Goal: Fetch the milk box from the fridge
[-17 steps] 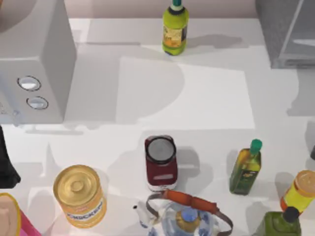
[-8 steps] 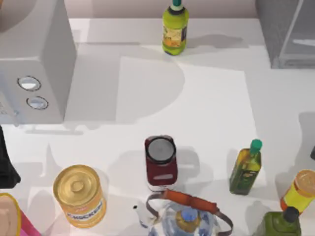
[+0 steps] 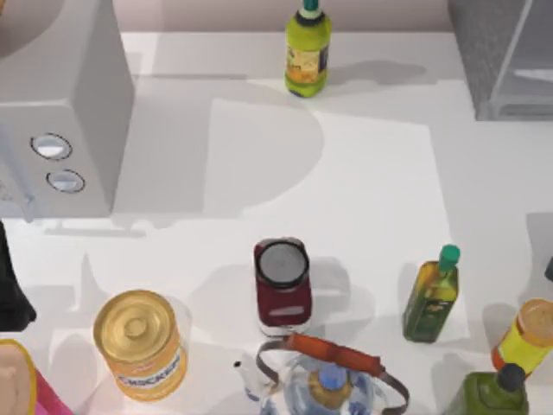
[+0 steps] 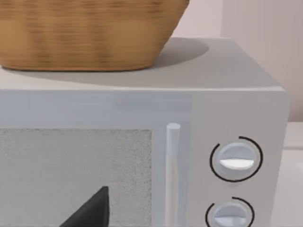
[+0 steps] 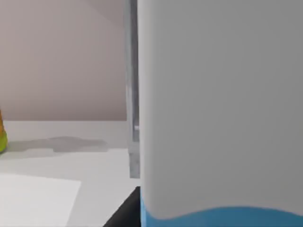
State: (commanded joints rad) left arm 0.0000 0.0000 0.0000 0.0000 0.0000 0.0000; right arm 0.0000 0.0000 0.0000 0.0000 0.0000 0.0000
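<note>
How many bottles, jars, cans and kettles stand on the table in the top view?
Bottles: 4 (yellow-green bottle, olive bottle, orange-yellow bottle, dark green bottle)
Jars: 1 (dark red jar)
Cans: 1 (golden can)
Kettles: 1 (kettle)
Total: 7

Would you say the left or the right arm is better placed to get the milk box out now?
Right, probably: its wrist camera sits close against the milk box, beside the fridge at the table's right.
</note>
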